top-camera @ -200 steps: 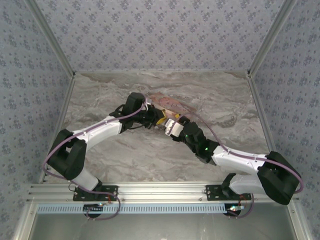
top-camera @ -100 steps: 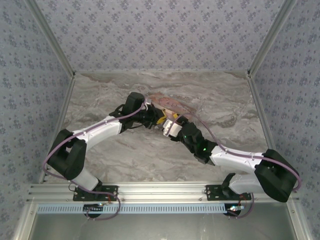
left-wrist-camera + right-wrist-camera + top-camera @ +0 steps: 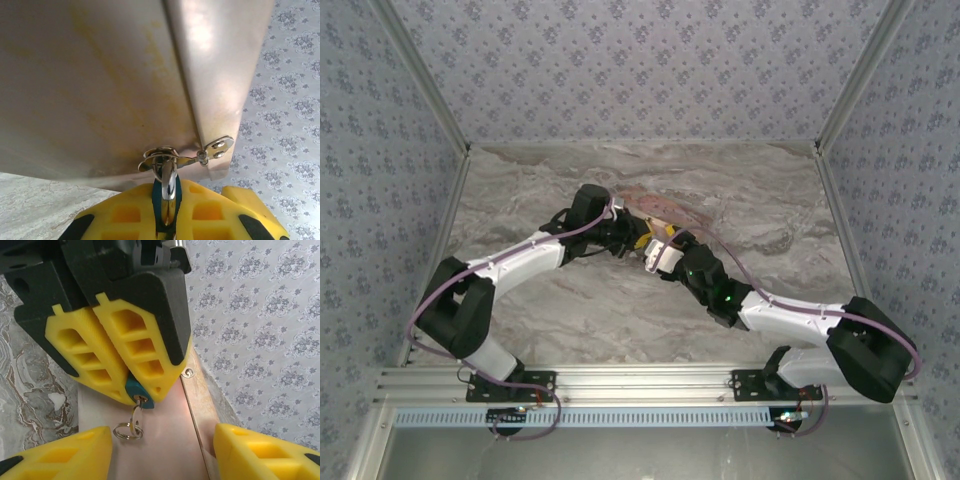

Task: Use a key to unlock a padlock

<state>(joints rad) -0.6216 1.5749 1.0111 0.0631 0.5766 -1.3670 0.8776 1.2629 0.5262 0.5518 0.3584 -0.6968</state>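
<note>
Top view: the left hand (image 3: 636,240) and right hand (image 3: 656,252) are meeting over the worktop's (image 3: 770,290) middle at the pink box (image 3: 670,208), with open room all around.

Left wrist: the left hand is clamping the padlock (image 3: 161,200), its shackle (image 3: 169,185) pointing up through the box's hasp (image 3: 162,156).

Right wrist: the key (image 3: 139,400) is sitting in the padlock's lower end, facing the wide, empty right hand.

A pink box (image 3: 165,447) sits on the marbled table (image 3: 620,320), patterned walls (image 3: 640,70) around.

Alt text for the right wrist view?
The left gripper, yellow-fingered, is shut on the small blue padlock, a key ring dangling beneath it. The right gripper stands open at the bottom corners, the pink box behind.
</note>
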